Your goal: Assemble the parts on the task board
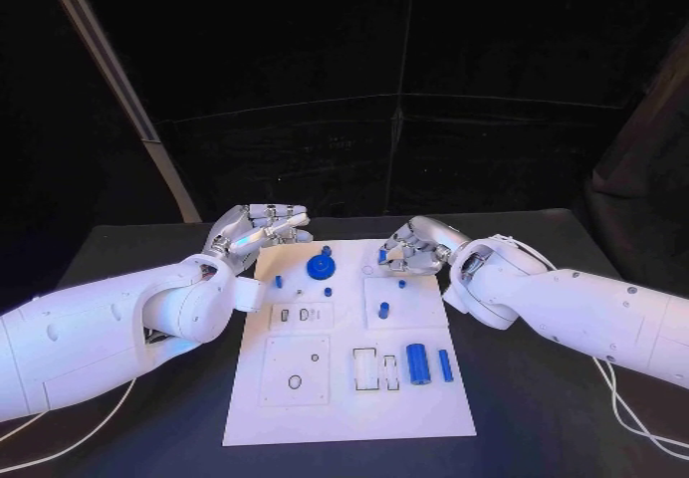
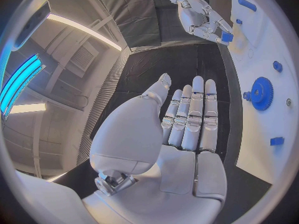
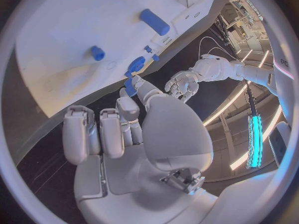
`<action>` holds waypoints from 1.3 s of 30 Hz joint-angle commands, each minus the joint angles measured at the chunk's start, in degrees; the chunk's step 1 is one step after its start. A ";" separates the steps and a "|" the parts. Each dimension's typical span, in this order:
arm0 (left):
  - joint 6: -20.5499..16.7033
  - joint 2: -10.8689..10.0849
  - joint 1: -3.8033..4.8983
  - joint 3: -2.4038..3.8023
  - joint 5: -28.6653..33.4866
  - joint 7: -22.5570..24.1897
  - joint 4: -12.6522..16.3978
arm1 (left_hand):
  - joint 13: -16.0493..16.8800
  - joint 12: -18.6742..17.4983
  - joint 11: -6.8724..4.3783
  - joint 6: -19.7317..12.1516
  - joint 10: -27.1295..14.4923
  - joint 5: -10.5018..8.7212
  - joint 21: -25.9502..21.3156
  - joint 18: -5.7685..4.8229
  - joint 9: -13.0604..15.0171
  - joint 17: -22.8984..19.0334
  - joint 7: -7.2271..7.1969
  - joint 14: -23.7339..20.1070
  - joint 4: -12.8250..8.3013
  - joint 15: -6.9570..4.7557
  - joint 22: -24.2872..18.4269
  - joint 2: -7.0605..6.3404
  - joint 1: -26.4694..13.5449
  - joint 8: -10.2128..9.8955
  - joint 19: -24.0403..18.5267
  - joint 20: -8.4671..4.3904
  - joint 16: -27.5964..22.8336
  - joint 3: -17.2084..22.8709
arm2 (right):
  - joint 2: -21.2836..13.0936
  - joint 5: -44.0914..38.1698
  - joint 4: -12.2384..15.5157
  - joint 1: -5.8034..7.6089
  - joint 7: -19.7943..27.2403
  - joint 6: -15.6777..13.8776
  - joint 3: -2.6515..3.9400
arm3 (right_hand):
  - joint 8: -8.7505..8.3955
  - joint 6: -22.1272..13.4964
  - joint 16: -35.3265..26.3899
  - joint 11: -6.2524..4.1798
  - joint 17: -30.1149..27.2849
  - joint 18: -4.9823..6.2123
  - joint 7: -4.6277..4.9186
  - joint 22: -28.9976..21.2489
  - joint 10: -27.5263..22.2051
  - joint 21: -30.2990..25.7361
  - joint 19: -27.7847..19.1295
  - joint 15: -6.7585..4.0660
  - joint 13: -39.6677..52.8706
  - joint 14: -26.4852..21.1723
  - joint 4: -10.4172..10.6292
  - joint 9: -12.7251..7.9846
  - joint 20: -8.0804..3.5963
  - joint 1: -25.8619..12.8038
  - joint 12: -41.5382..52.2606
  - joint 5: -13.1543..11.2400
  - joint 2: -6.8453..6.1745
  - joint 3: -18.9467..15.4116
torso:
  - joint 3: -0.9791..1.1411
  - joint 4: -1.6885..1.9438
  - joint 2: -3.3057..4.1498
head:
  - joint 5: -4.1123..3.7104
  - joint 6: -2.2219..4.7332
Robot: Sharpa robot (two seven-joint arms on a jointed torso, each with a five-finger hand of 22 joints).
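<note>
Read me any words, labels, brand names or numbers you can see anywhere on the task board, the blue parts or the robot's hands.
None can be read.
Task board: only outlined slots and holes, no lettering.
Blue gear and blue cylinder: plain, unmarked.
Left hand and right hand: no label or brand visible; the right hand pinches a small blue part, also plain.

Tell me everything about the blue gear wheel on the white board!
The blue gear wheel is a round, toothed disc that looks like plastic, with a raised knob in its middle. It lies flat near the far end of the task board, between the two hands. Neither hand touches it: the left hand hovers beside the board with straight fingers, and the right hand pinches a different small blue part.
</note>
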 commanded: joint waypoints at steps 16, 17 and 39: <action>-0.20 0.16 0.54 0.07 1.50 0.24 -0.11 | -0.08 -0.35 0.23 0.15 0.16 0.06 -0.24 0.75 -0.04 0.08 0.21 0.16 -0.52 0.04 -0.09 0.61 -0.09 -0.25 0.44 0.12 -0.29 0.12 | 10.14 -16.68 -0.48 -0.11 -7.25 3.00 -1.28 | -0.04 1.55 0.41 -0.12 2.66 -0.57 -0.90 3.81 0.44 0.41 0.21 -0.47 0.25 3.61 0.83 0.06 -0.30 -1.16 0.34 0.29 -0.12 0.30 | -0.18 0.28 -0.16 | 3.91 -1.90; -0.25 0.18 0.56 0.07 1.63 0.24 -0.12 | -0.08 -0.35 0.23 0.15 0.16 0.06 -0.24 0.75 -0.04 0.08 0.21 0.16 -0.52 0.04 -0.09 0.61 -0.09 -0.25 0.44 0.12 -0.29 0.12 | 10.49 -17.21 -0.60 -0.16 -7.36 3.23 -1.52 | -0.04 1.55 0.41 -0.12 2.65 -0.57 -0.90 3.82 0.43 0.42 0.21 -0.47 0.22 3.61 0.83 0.06 -0.31 -1.17 0.31 0.28 -0.13 0.30 | -0.17 0.26 -0.15 | 4.02 -1.99; -0.49 0.50 0.67 0.08 2.17 0.29 -0.23 | -0.08 -0.37 0.22 0.16 0.18 0.06 -0.25 0.75 -0.04 0.08 0.20 0.18 -0.57 0.04 -0.10 0.64 -0.08 -0.26 0.45 0.12 -0.32 0.17 | 13.38 -21.69 -0.89 -2.03 -8.29 5.31 -2.77 | -0.06 1.56 0.36 -0.15 2.58 -0.55 -0.94 3.74 0.35 0.38 0.16 -0.48 0.10 3.59 0.79 0.05 -0.32 -1.19 0.16 0.32 -0.24 0.31 | -0.19 0.27 -0.20 | 4.81 -2.93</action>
